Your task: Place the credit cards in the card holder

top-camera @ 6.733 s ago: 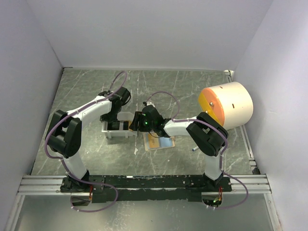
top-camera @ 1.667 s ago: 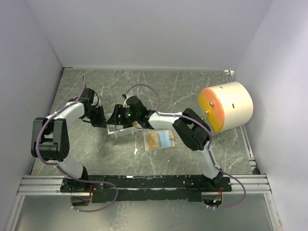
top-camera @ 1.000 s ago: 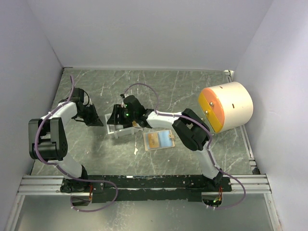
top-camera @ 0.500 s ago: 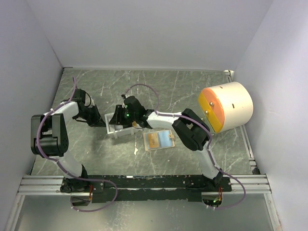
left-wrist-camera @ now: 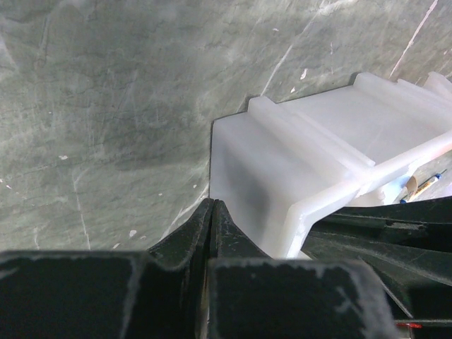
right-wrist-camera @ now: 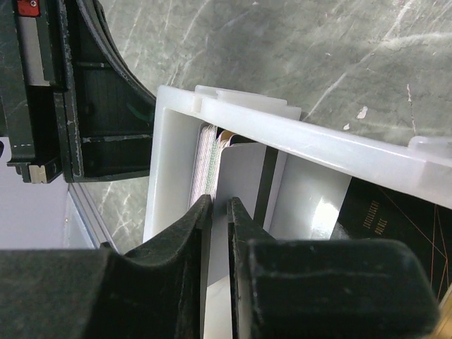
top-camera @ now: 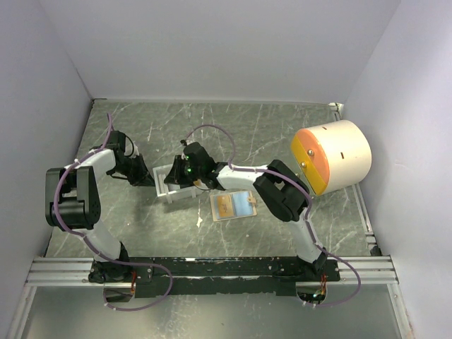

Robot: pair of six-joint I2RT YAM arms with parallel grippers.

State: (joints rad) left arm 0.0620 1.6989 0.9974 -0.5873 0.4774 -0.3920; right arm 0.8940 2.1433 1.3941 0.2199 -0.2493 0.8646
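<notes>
My right gripper (right-wrist-camera: 218, 212) straddles one upright credit card (right-wrist-camera: 240, 183) inside the white tray (right-wrist-camera: 282, 131). My left gripper (left-wrist-camera: 212, 208), fingers pressed together, touches the tray's 9 o'clock wall, probably to steady it. The card holder (top-camera: 235, 205) lies open at 4 o'clock.

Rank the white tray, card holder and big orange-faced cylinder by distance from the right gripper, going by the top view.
From the right gripper:
1. White tray: nearest, left of centre, with the gripper's fingers inside it.
2. Card holder: lying on the table to the right of the tray, nearer the arm bases.
3. Orange-faced cylinder: farthest, at the far right of the table.
</notes>
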